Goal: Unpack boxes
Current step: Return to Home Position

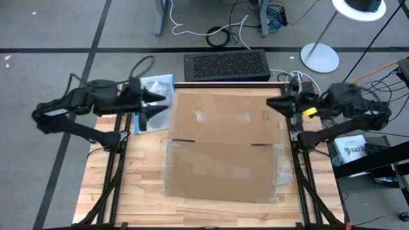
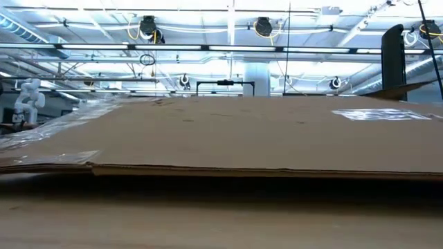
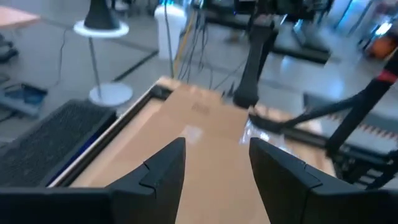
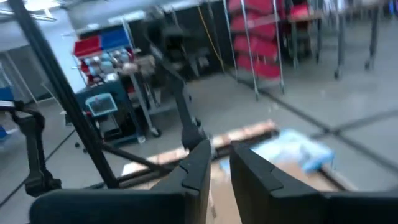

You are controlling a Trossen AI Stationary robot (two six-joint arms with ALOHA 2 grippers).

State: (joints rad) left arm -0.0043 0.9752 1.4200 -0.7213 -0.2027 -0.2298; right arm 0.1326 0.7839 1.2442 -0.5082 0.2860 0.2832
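Observation:
The brown cardboard box [image 1: 223,147] lies flat on the wooden table and fills its middle; in the low view its near edge [image 2: 242,169] stands a little off the tabletop. Clear tape strips shine along its sides. My left gripper [image 1: 165,103] hangs in the air over the table's far left, by the box's far left corner. It points toward the table's right and is open with nothing between its fingers [image 3: 168,168]. My right gripper [image 1: 270,102] hangs over the box's far right corner and points left. Its fingers [image 4: 199,171] stand a narrow gap apart, holding nothing.
A clear plastic pouch with a blue edge [image 1: 156,86] lies at the table's far left, under my left gripper. A black grille-topped unit [image 1: 227,66] stands just beyond the table's far edge. A white floor lamp's base [image 1: 319,57] and cables are on the floor behind.

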